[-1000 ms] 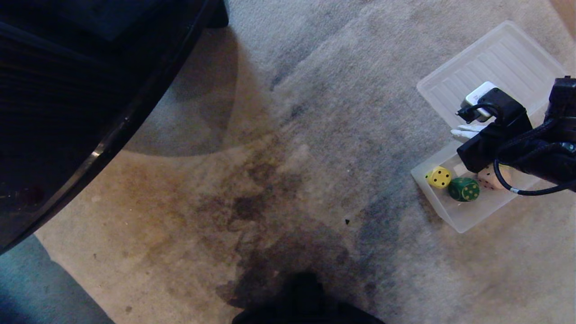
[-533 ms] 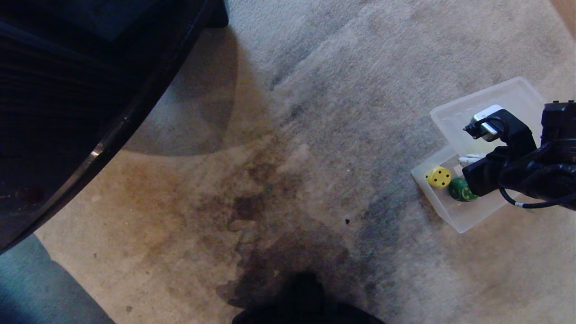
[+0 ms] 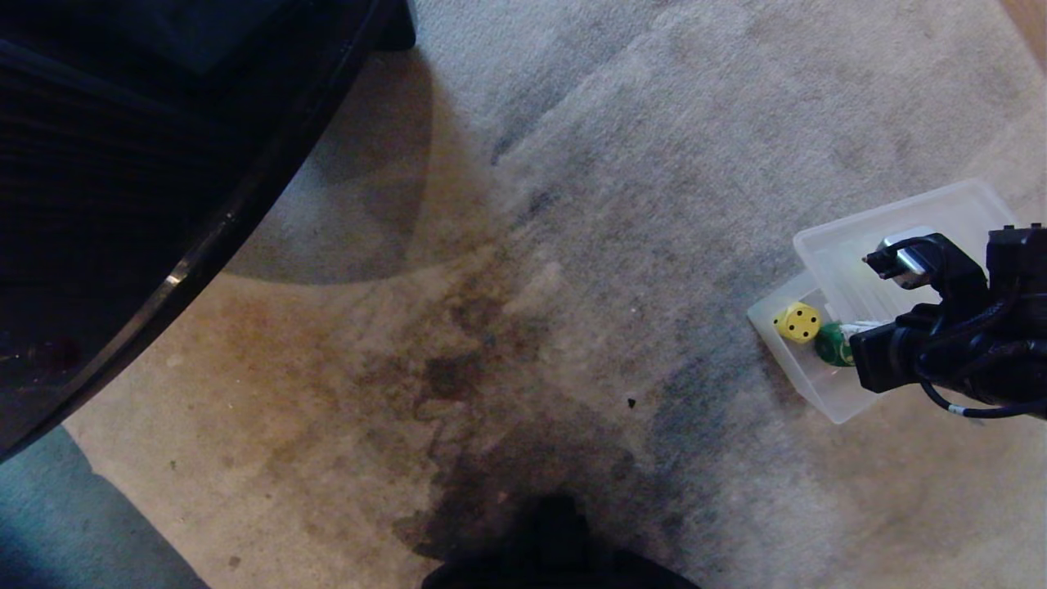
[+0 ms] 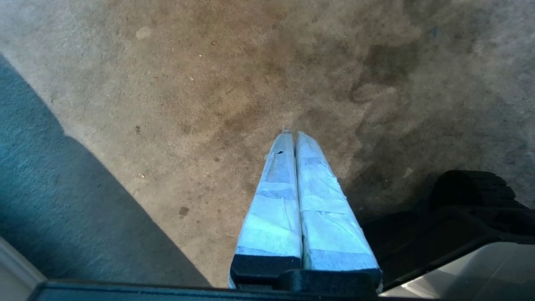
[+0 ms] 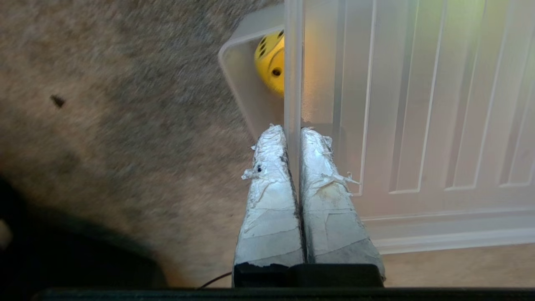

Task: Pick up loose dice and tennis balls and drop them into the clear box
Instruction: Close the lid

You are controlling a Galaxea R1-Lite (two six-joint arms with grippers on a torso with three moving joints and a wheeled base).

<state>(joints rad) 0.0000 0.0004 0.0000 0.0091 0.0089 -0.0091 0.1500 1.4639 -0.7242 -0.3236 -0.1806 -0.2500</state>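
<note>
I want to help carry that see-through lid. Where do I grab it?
Pinch the lid by its thin raised edge, coming in from the side, as the right gripper does. It is flat and wide, so only that edge suits a pinch.

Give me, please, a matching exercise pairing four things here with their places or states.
Things:
1. yellow die
2. green die
3. lid
4. left gripper

Places or states:
A. shut above bare carpet
B. pinched at its edge by the right gripper
C. in the box, in full view
D. in the box, partly hidden

Pairs: 1-C, 2-D, 3-B, 4-A
</note>
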